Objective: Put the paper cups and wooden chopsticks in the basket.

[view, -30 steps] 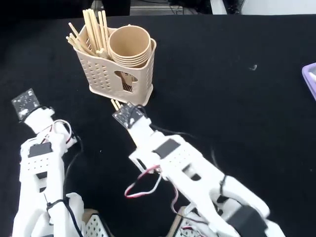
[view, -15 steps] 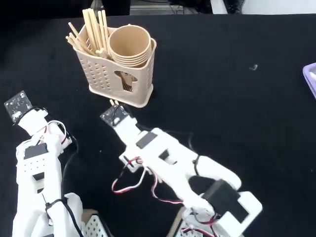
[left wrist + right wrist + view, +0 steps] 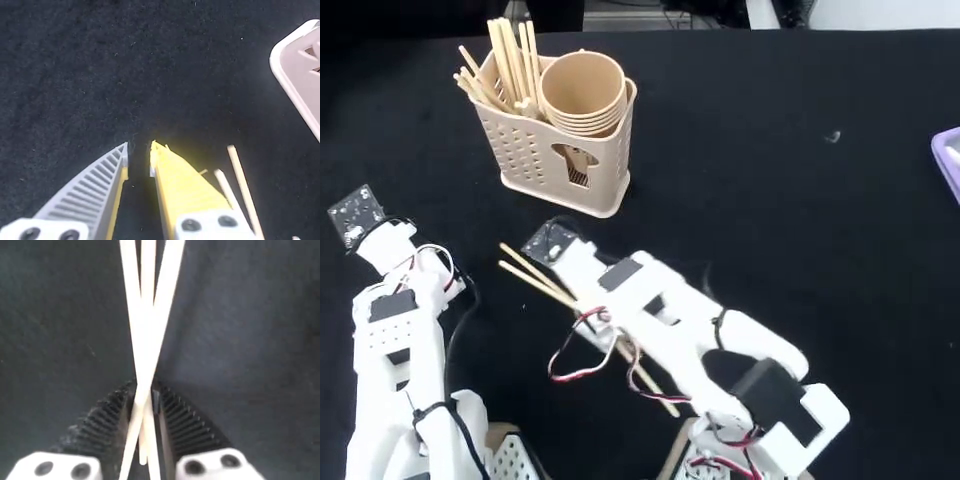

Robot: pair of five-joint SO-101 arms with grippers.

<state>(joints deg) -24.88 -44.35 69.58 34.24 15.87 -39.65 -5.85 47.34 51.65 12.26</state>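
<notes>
The beige basket point(image 3: 555, 165) stands at the back left of the black table, with stacked paper cups point(image 3: 584, 95) and several wooden chopsticks point(image 3: 505, 65) upright in it. My right gripper point(image 3: 145, 387) is shut on a small bundle of wooden chopsticks point(image 3: 147, 315) that cross just beyond its fingertips. From above, those chopsticks point(image 3: 532, 270) stick out from under the right arm point(image 3: 655, 315), in front of the basket and apart from it. My left gripper point(image 3: 138, 146) hovers over bare cloth, fingers nearly together with nothing between them. The chopstick tips point(image 3: 239, 175) and a basket corner point(image 3: 300, 85) lie off to its side.
The left arm point(image 3: 395, 320) sits at the front left edge of the table. A purple object point(image 3: 948, 160) pokes in at the right edge. Black cloth stretches open across the right half and behind the right arm.
The right arm has drawn back from the foot of the basket, bringing chopsticks out from under it; they now jut to the left. The left arm shifted slightly left earlier.
</notes>
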